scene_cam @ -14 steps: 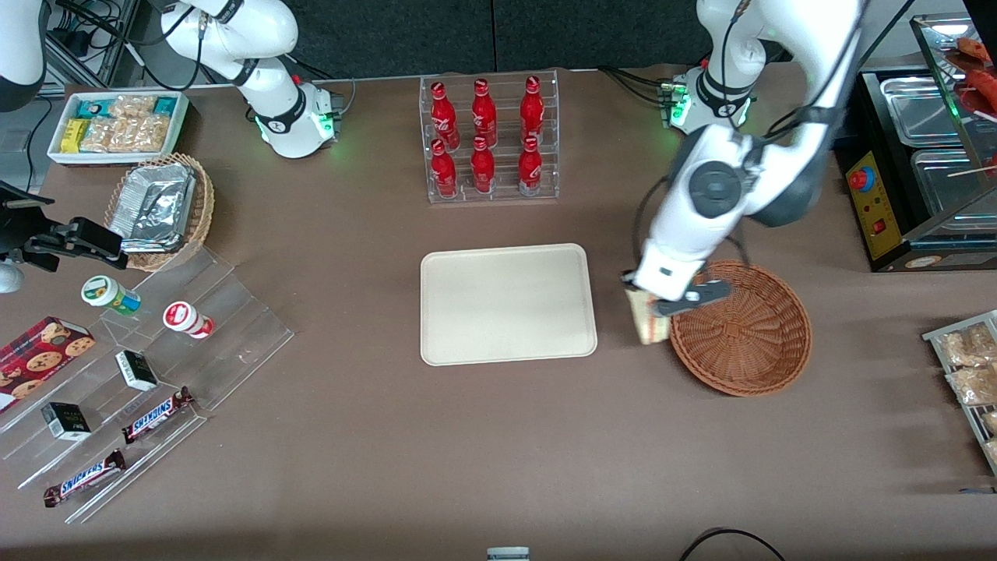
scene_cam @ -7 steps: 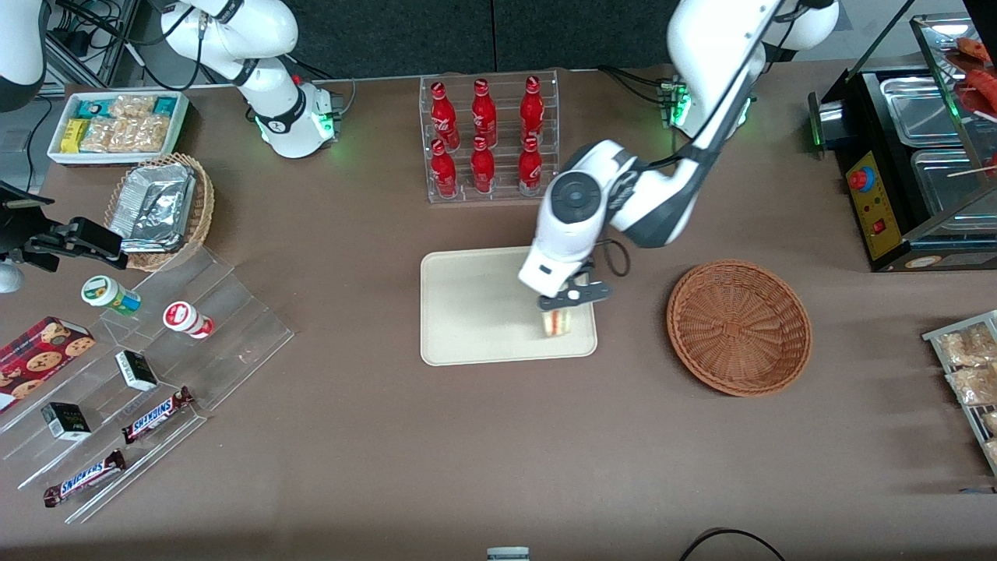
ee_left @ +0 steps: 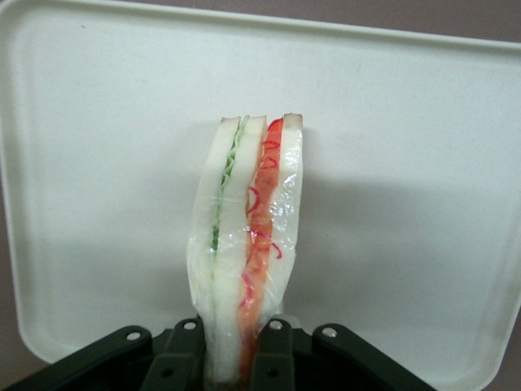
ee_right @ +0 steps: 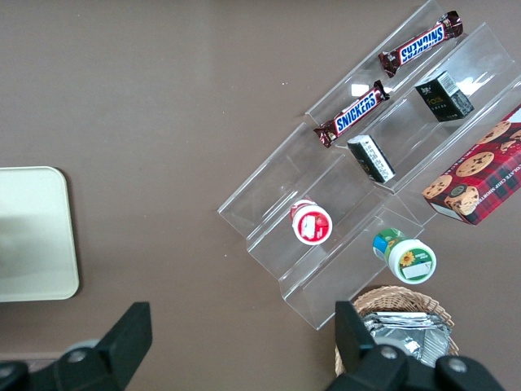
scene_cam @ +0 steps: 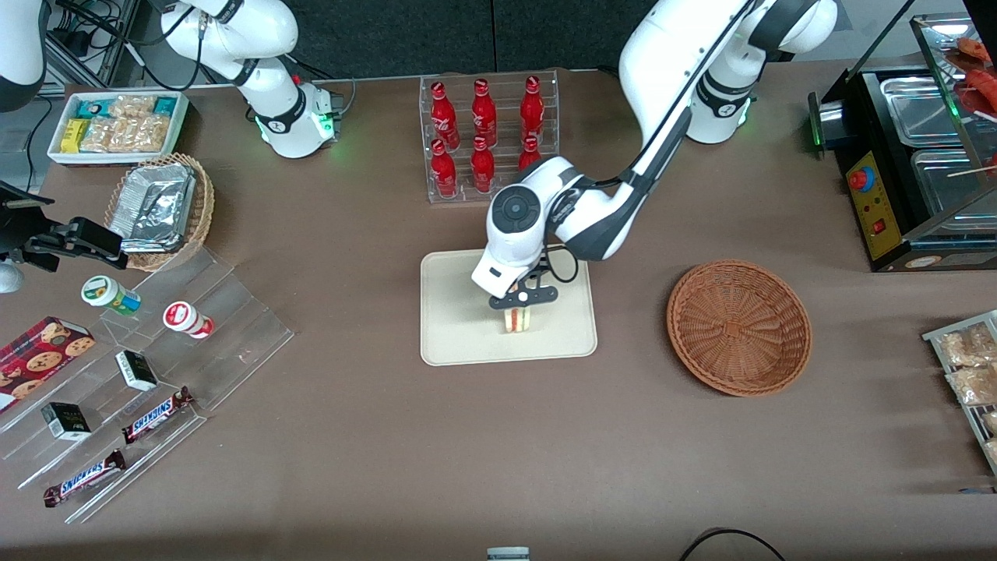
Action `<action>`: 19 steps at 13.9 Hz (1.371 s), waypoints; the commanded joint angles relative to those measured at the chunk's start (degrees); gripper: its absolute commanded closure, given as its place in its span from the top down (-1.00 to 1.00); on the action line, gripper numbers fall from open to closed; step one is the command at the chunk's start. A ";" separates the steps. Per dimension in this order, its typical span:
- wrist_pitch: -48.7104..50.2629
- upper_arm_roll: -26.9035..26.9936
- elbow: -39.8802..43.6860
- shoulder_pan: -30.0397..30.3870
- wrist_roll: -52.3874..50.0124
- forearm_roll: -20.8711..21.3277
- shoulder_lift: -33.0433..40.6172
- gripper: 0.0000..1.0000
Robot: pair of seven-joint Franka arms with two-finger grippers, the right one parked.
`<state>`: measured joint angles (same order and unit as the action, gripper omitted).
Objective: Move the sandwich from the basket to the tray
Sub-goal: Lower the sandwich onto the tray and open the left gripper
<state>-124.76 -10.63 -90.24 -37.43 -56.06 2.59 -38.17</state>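
Cream tray (scene_cam: 459, 327) under the sandwich (scene_cam: 516, 319) — placing step.
The tool (scene_cam: 520, 305) clamps the wedge upright above it; next, lower and release, with the basket (scene_cam: 738, 326) empty.

My pincer (ee_left: 236, 362): black fingers (ee_left: 181, 358), clamped on sandwich (ee_left: 248, 244). Sandwich: pale white bread, green layer, red-orange layer, red curly bits under clear wrap. Tray (scene_cam: 459, 312) beneath my pincer: plain cream-beige, no pattern. Basket (scene_cam: 738, 327), well apart from my pincer off to one side: reddish-brown woven wicker. Bottles (scene_cam: 483, 132), farther from front camera than my pincer: red. Table (scene_cam: 498, 444): flat brown.
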 commanded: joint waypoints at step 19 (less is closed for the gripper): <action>11.10 0.70 8.68 4.54 9.08 5.76 2.74 1.00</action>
<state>-117.44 -9.51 -81.22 -35.79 -53.44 8.84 -38.78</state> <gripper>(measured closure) 0.000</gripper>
